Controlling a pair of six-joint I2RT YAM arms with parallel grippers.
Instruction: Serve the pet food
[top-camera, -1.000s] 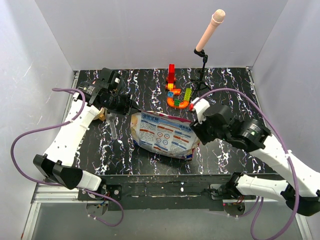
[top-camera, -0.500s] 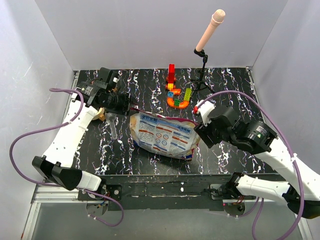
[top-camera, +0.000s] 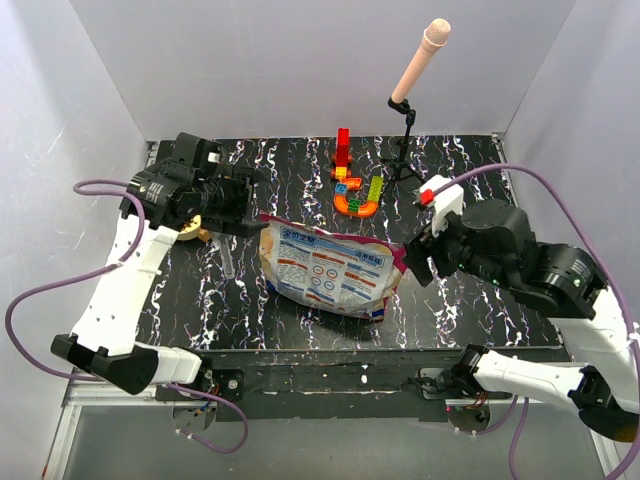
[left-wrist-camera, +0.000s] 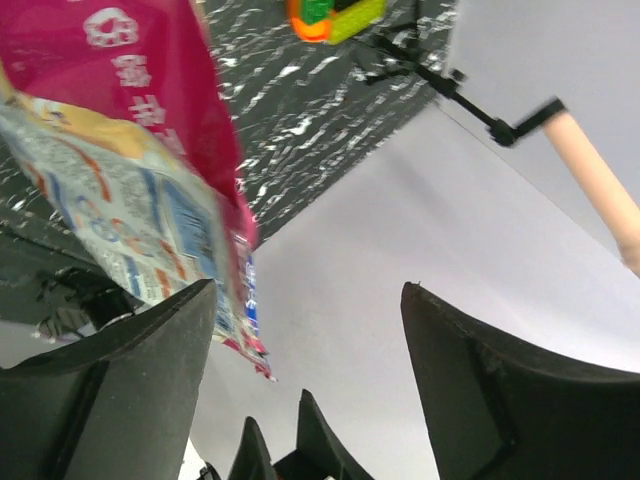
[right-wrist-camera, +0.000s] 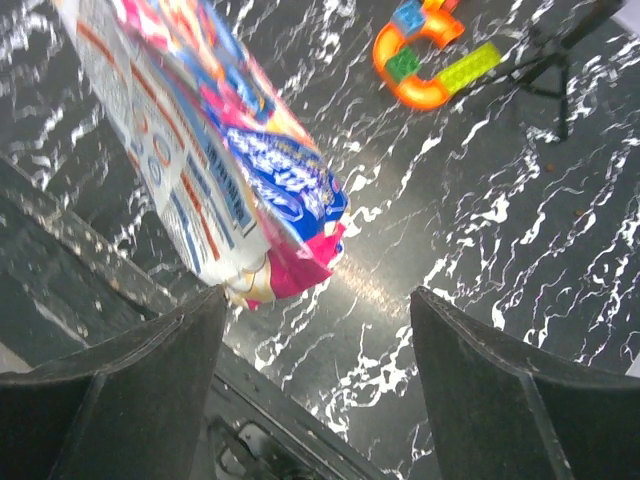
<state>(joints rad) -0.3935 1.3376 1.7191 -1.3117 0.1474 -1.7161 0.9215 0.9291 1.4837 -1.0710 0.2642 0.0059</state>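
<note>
Two grippers, both empty, flank the pet food bag (top-camera: 330, 268)

From the top camera I see the bag standing upright on the black marbled table (top-camera: 460, 180), printed side facing the front, between the two arms. My left gripper (top-camera: 243, 203) sits near the bag's top-left corner, fingers spread wide with nothing between them (its wrist view shows the bag's pink edge off by the left finger). My right gripper (top-camera: 413, 262) is just beside the bag's right edge, jaws likewise apart and empty; whether it touches the foil I cannot tell. Toy blocks (top-camera: 355, 190) and a microphone (top-camera: 420, 65) on a stand sit beyond the bag, toward the back wall.
</note>
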